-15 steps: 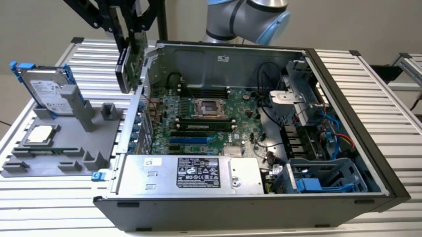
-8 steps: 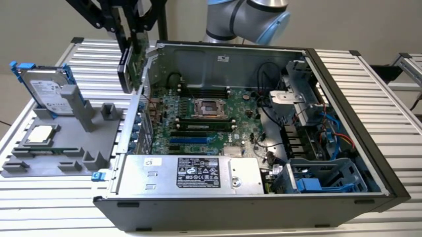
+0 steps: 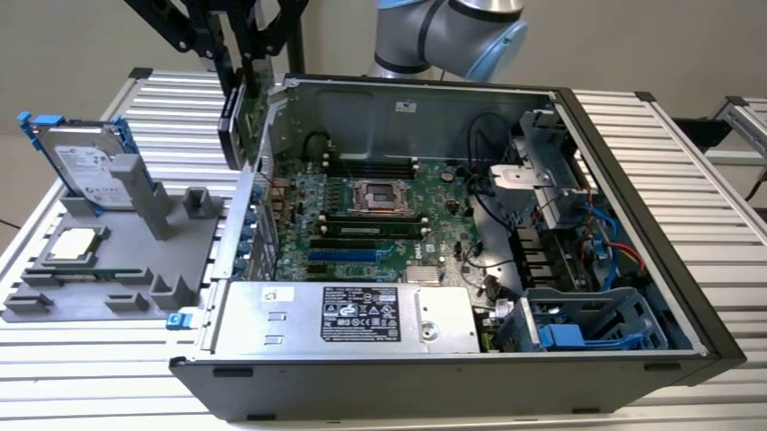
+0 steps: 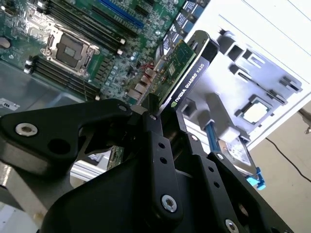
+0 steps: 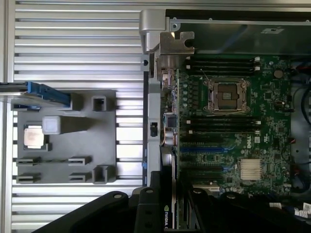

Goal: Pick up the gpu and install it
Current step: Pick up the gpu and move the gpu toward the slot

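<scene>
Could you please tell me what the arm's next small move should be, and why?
Probably shift the gpu inward, toward the blue slots on the motherboard. The gripper is shut on it, holding it on edge above the case wall at the exterior view's left, not yet over any slot.

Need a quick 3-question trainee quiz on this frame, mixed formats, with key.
1. True or false: the gripper is shut on the gpu.
2. Where is the gpu? A) seated in a motherboard slot B) lying flat on the table C) held in the air near the edge of the case.
3. Fill in: the hard drive stands on edge in the grey ____.
Key: 1 true; 2 C; 3 holder.
</scene>
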`<state>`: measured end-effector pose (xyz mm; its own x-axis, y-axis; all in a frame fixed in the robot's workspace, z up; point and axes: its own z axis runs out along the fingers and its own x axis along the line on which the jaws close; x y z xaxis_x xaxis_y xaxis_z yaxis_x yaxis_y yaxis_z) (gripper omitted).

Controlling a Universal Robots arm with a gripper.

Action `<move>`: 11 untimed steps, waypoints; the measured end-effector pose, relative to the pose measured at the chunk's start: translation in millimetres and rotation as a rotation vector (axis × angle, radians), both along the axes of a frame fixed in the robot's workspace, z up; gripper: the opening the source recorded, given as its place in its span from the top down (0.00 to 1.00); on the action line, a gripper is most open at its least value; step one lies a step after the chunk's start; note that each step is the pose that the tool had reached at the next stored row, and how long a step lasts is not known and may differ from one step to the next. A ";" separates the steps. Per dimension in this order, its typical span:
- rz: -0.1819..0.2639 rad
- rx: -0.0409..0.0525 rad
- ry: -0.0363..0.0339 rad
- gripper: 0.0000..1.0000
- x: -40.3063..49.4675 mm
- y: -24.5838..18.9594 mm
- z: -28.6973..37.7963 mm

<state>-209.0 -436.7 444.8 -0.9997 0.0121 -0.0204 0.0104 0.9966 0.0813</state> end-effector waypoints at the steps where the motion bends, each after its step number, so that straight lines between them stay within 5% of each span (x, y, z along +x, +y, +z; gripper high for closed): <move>1: 0.000 0.0000 0.0000 1.00 0.4 0.0 0.0; 11: 0.000 0.0000 0.0000 1.00 4.4 0.0 0.0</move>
<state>-204.7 -436.7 444.8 -0.9997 0.0120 -0.0204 0.0103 0.9966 0.0813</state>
